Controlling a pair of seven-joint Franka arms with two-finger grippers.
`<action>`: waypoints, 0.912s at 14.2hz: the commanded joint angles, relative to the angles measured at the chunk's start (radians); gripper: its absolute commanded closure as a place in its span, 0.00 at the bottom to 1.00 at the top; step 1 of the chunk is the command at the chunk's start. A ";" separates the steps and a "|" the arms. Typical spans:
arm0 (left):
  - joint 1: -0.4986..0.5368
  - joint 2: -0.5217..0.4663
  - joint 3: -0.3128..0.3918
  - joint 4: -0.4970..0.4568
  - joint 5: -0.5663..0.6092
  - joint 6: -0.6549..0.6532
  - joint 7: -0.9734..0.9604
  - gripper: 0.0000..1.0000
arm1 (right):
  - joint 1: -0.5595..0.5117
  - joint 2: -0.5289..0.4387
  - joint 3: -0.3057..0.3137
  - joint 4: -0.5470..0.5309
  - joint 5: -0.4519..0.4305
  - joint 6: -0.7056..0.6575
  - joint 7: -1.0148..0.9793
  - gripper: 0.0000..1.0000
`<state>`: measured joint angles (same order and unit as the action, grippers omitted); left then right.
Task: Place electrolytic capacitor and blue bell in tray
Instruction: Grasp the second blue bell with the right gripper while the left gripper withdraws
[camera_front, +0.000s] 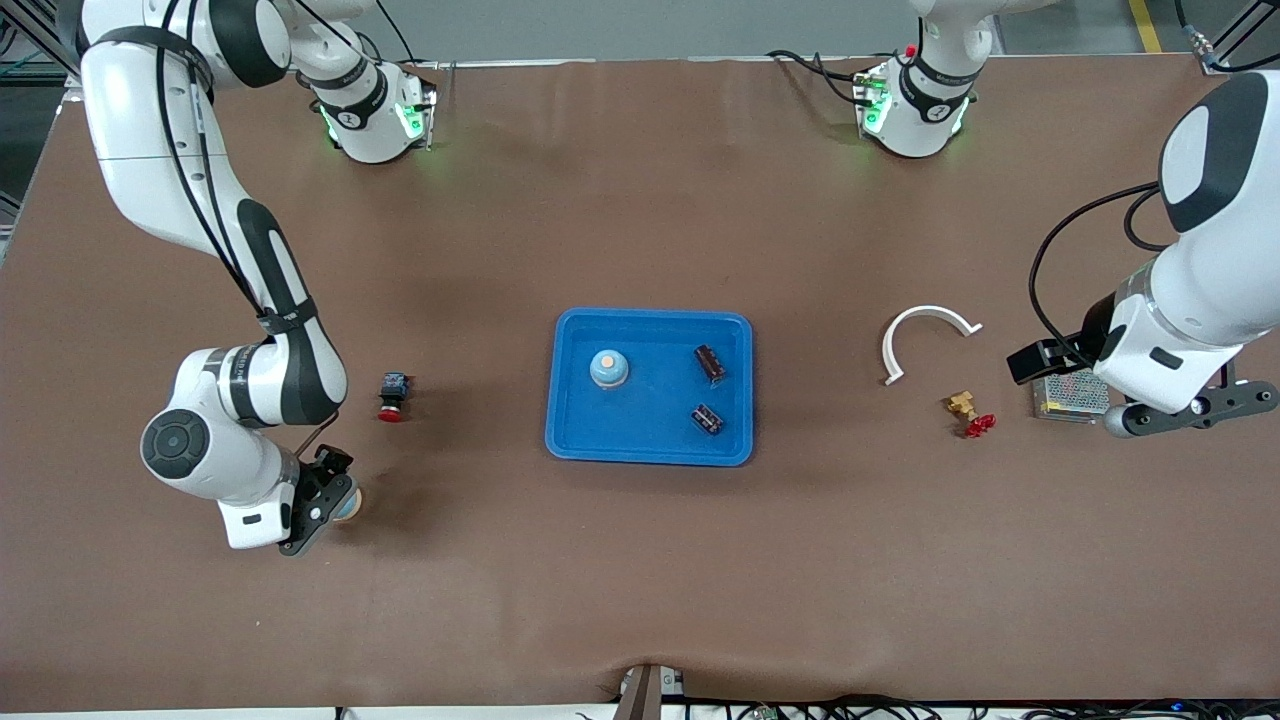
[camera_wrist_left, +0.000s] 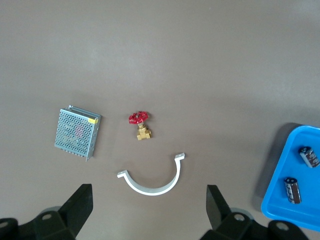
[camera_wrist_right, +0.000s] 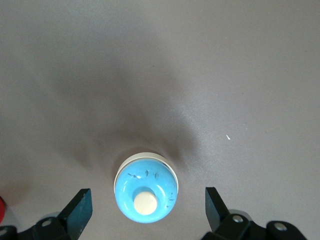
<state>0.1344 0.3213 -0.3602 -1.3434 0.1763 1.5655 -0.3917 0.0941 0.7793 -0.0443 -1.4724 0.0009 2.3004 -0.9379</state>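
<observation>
The blue tray (camera_front: 572, 440) lies at the table's middle. In it are a blue bell (camera_front: 608, 368) and two dark electrolytic capacitors (camera_front: 710, 363) (camera_front: 707, 419), which also show in the left wrist view (camera_wrist_left: 309, 156) (camera_wrist_left: 293, 190). A second blue bell (camera_wrist_right: 150, 175) with a cream button stands on the table toward the right arm's end, half hidden (camera_front: 351, 504) under the hand. My right gripper (camera_front: 320, 500) (camera_wrist_right: 147, 196) is open over it, a finger on each side, not touching. My left gripper (camera_front: 1200, 408) (camera_wrist_left: 148, 192) waits open and empty above the left arm's end.
A red-capped push button (camera_front: 392, 397) stands beside the right arm, farther from the front camera than the loose bell. Toward the left arm's end lie a white curved clamp (camera_front: 925, 335), a brass valve with a red handle (camera_front: 968, 412) and a grey mesh box (camera_front: 1072, 395).
</observation>
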 joint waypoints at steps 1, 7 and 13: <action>0.005 -0.057 -0.003 -0.020 -0.012 -0.022 0.017 0.00 | -0.028 0.003 0.020 -0.019 0.025 0.023 -0.062 0.00; 0.010 -0.097 -0.002 -0.019 -0.027 -0.050 0.016 0.00 | -0.031 0.018 0.020 -0.032 0.067 0.034 -0.101 0.00; 0.007 -0.126 -0.005 -0.020 -0.061 -0.079 0.019 0.00 | -0.031 0.020 0.020 -0.078 0.076 0.105 -0.124 0.00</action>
<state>0.1332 0.2303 -0.3637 -1.3434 0.1496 1.5044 -0.3916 0.0846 0.7991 -0.0443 -1.5461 0.0581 2.3924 -1.0291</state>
